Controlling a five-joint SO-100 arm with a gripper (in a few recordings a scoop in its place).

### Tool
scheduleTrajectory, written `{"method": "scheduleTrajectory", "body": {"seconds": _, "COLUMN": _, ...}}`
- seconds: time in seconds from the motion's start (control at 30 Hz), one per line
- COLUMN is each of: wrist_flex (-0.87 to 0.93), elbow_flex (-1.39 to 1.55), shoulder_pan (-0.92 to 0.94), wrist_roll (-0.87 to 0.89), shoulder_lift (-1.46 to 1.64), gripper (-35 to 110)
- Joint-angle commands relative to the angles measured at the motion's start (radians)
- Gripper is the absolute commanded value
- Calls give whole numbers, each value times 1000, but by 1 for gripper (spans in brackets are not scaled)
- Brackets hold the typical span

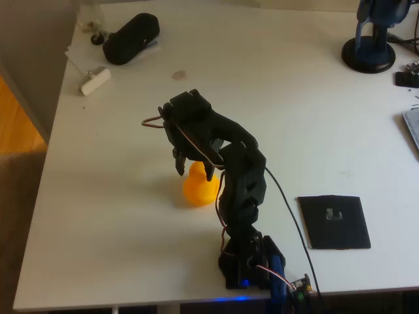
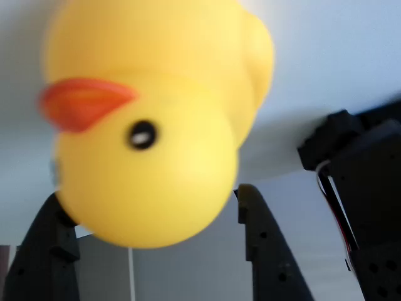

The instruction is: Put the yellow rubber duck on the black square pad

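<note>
The yellow rubber duck (image 1: 198, 188) stands on the white table, left of the arm's base. My gripper (image 1: 194, 170) hangs right over it, open, with one finger on each side of the duck's head. In the wrist view the duck (image 2: 156, 125) looms large, orange beak pointing left, and its head sits between my fingertips (image 2: 249, 207); the gripper (image 2: 150, 204) is close around the head, and whether a finger touches it I cannot tell. The black square pad (image 1: 334, 222), with a pale mark at its centre, lies flat to the right of the arm's base, well apart from the duck.
A black oblong pouch (image 1: 131, 38) and a small white object (image 1: 95, 80) lie at the far left corner. A dark blue stand (image 1: 370, 49) sits at the far right, with dark items at the right edge. A cable (image 1: 288, 209) runs between arm and pad.
</note>
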Motion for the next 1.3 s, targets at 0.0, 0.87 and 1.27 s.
{"method": "scheduleTrajectory", "body": {"seconds": 0.0, "wrist_flex": 18, "elbow_flex": 23, "shoulder_pan": 5, "wrist_roll": -12, "shoulder_lift": 28, "gripper": 29}}
{"method": "scheduleTrajectory", "body": {"seconds": 0.87, "wrist_flex": 6, "elbow_flex": 12, "shoulder_pan": 127, "wrist_roll": -23, "shoulder_lift": 20, "gripper": 29}}
{"method": "scheduleTrajectory", "body": {"seconds": 1.27, "wrist_flex": 5, "elbow_flex": 21, "shoulder_pan": 129, "wrist_roll": -61, "shoulder_lift": 15, "gripper": 29}}
